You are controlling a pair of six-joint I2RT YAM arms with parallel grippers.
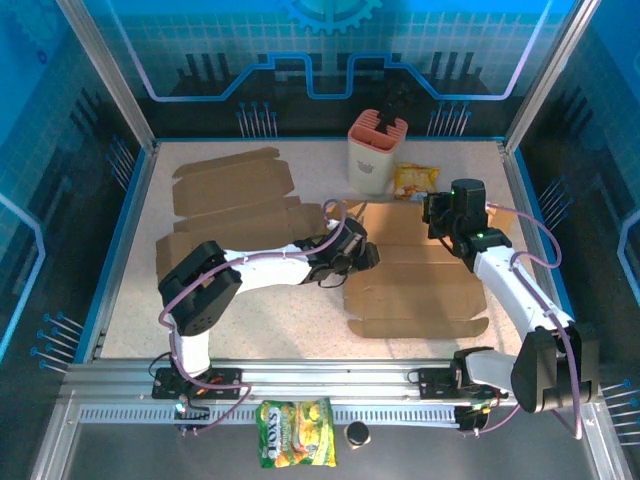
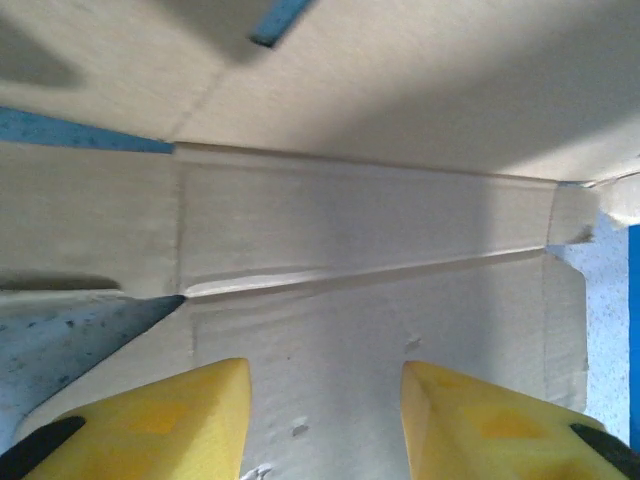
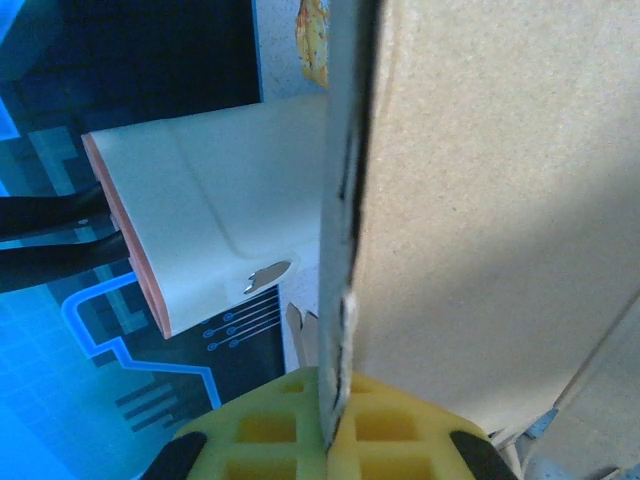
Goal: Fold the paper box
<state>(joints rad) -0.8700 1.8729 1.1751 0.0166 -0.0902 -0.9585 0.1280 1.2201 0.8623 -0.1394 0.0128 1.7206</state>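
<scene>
Box [image 1: 415,290] lies opened out at centre-right of the counter [image 1: 280,330], its upper edge clamped in the closed right jaws, board edge-on between them. Left jaws stand apart at its left edge, nothing between them, with a crease [image 2: 360,273] running left to right just ahead. Whether they touch the board cannot be told, but this arm seems better placed to fold.

Table [image 1: 280,335], paper box [image 1: 420,290] (unfolded), bin [image 1: 371,160]
</scene>
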